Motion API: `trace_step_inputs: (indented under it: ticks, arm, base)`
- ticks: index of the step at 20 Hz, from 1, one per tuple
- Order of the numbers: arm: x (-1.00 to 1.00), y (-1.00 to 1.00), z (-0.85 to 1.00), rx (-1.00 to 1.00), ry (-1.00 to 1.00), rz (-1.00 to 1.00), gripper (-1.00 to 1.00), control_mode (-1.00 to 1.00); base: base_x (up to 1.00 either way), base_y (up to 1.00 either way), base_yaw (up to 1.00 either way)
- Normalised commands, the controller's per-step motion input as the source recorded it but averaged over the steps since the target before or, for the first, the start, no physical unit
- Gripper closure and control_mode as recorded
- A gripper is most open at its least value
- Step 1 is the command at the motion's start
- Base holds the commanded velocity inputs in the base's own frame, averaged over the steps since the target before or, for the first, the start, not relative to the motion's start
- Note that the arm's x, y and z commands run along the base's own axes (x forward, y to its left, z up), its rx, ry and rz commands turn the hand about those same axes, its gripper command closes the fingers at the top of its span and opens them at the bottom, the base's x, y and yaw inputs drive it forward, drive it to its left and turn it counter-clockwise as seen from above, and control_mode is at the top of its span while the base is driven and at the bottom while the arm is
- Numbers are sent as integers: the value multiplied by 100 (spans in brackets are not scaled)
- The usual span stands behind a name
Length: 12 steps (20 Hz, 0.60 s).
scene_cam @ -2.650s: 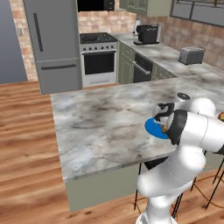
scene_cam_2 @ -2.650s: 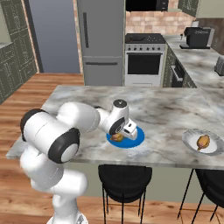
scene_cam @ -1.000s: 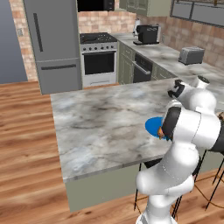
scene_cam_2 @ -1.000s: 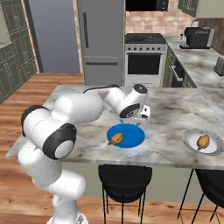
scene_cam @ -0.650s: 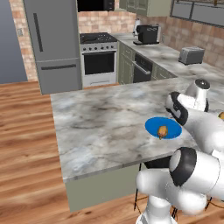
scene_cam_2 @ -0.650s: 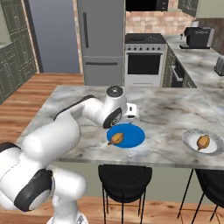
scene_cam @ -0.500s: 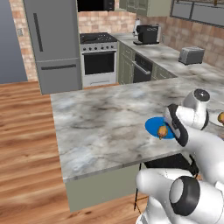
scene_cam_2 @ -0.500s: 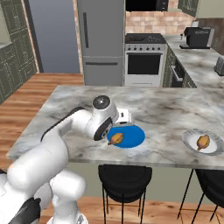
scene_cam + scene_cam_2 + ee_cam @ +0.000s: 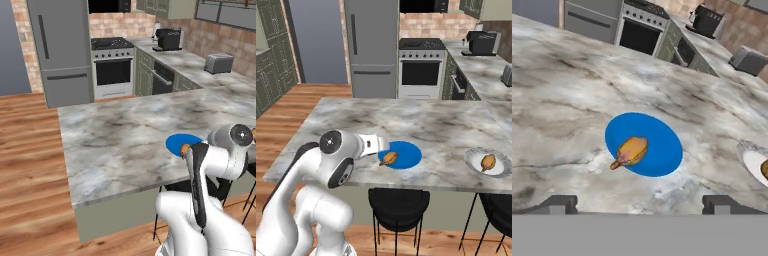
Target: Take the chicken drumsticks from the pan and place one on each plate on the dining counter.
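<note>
While nothing is held between them, the two dark finger tips of the gripper are seen spread wide apart at the bottom of the hand view, empty and raised clear of the dining counter. Just beyond the gripper, a flat bright blue plate is shown lying on the veined marble, and a golden-brown chicken drumstick rests on the near left part of it, its thin bone end reaching just past the plate's edge. In the right base view the same blue plate and drumstick are seen close to the stool-side edge of the counter, just beside the white hand. Well apart to the right, a white-grey plate with a raised rim is seen carrying a second drumstick. Both plates thus appear served, and the task is judged complete or nearly so. The meat is judged to be light, slightly yielding and possibly greasy, so a grip across the thick meaty middle would be preferred to one on the narrow bone end. An oven and a grey fridge are visible beyond.
</note>
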Motion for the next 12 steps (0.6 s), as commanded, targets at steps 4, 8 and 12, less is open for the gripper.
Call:
trace_step_inputs:
  ticks: [4, 8, 12]
  arm:
    - [-100, 69, 39, -23, -25, 0, -100, -100]
    - [-100, 76, 22, -34, -15, 0, -100, -100]
    - [-100, 76, -13, -33, -24, 0, -100, -100]
  base:
    - [0, 0, 0]
    - [0, 0, 0]
    - [0, 0, 0]
